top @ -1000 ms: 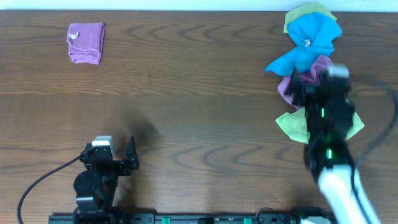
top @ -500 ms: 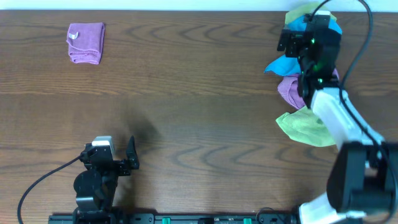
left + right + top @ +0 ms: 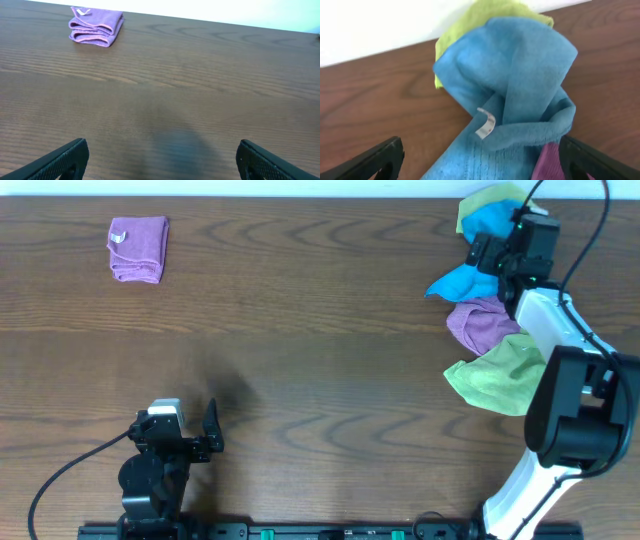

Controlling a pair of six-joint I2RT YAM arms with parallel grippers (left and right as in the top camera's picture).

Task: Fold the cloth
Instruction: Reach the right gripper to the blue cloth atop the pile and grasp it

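Observation:
The sky-blue cloth lies crumpled at the far right of the table, in a heap with other cloths. In the right wrist view the cloth fills the middle, its small white tag showing. My right gripper hovers over the blue cloth, open, its fingers spread either side of it and holding nothing. My left gripper rests near the front left edge, open and empty, its fingers wide apart over bare table.
A folded purple cloth lies at the far left, also in the left wrist view. A crumpled purple cloth and lime-green cloths lie in the heap with the blue one. A white wall runs behind the table.
My right arm has swung away from the front of the heap to the far right edge, over the blue cloth. The left arm has not moved.

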